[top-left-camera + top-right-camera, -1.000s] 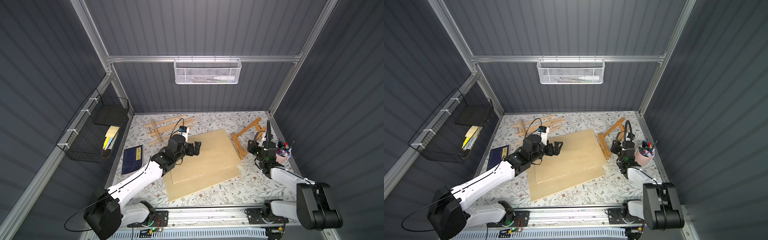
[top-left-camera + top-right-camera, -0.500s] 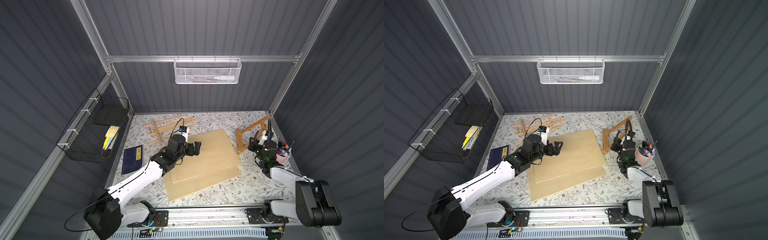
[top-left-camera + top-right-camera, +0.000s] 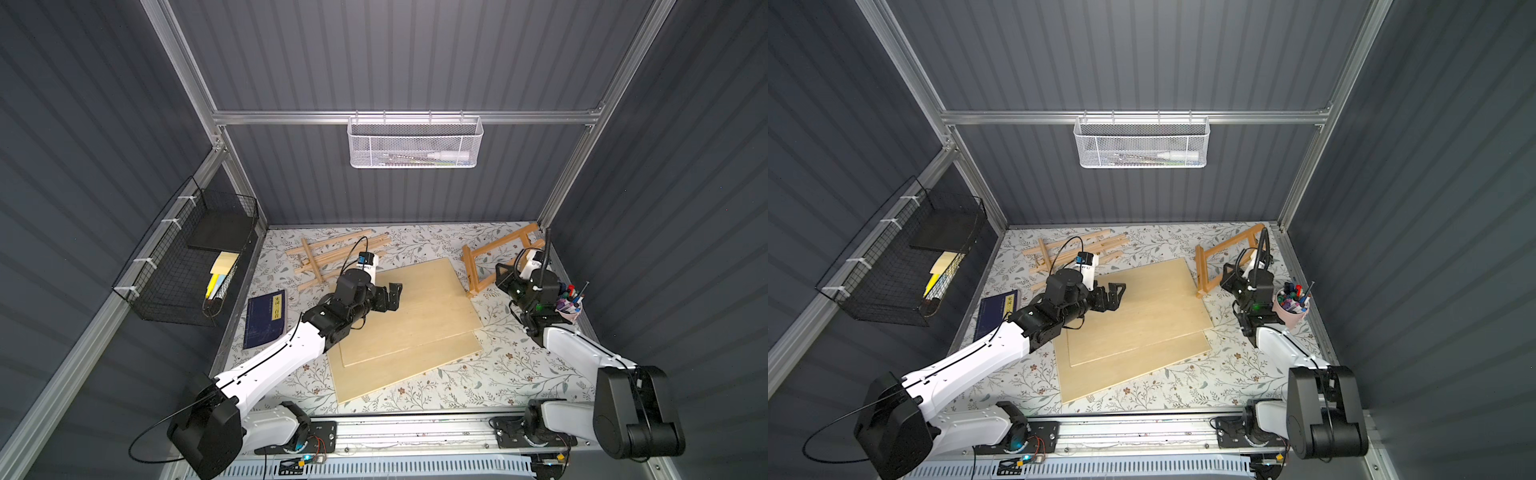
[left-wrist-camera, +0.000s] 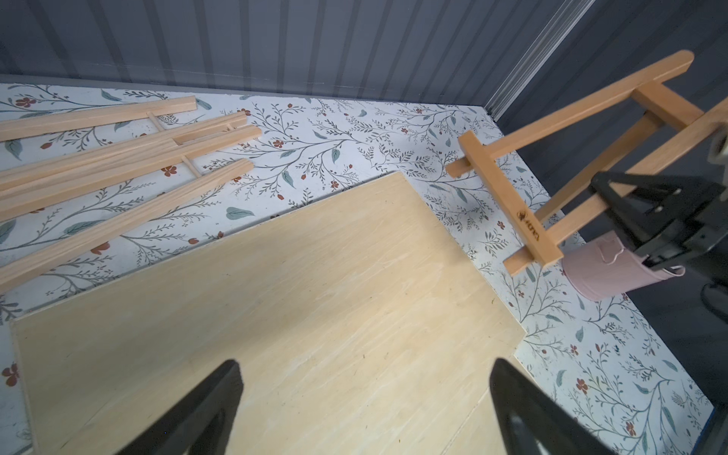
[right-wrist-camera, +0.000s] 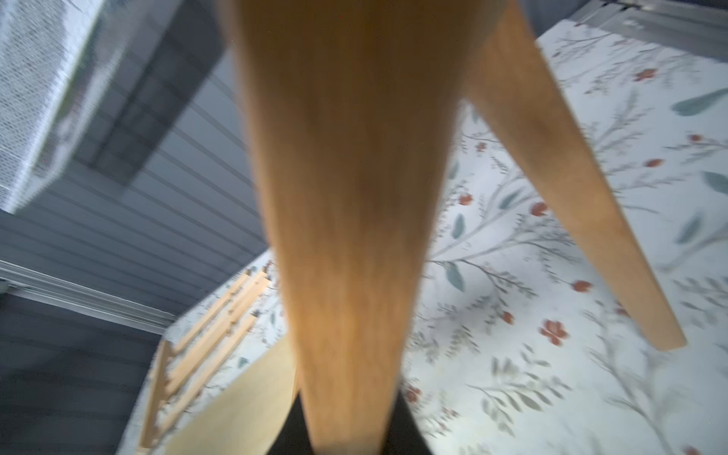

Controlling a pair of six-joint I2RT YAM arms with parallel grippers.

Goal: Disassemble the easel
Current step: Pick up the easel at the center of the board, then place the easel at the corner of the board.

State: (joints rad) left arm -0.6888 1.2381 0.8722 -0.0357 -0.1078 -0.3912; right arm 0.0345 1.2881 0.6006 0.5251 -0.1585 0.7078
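At about 2 o'clock on the table (image 3: 519, 374), taking the back wall as 12, you find the easel (image 3: 471, 272) in both top views (image 3: 1203, 270). It is tilted. Its cross ledge sits low by the corner of the plywood boards (image 3: 419, 324), and its two long rails rise toward the back-right corner.

Your right gripper (image 3: 500, 274) is clamped on one of those rails. In the left wrist view its black fingers (image 4: 614, 189) close around the rail just behind the ledge of the easel (image 4: 508, 197). The right wrist view is blurred, but it shows the wood of the easel (image 5: 346, 197) running out from between the fingers.

Your left gripper (image 3: 395, 293) hangs over the middle of the table with its jaws spread wide and nothing between them. In its own wrist view the left gripper (image 4: 364, 378) frames bare plywood (image 4: 315, 295). The boards are two stacked sheets, the upper one smaller.

At 11 o'clock a set of pale wooden strips (image 3: 332, 257) lies flat on the table, well apart from the easel. At 9 o'clock a dark blue book (image 3: 266, 318) lies just beside your left arm. At 3 o'clock a pink cup (image 3: 569, 309) of pens stands just beside your right wrist.
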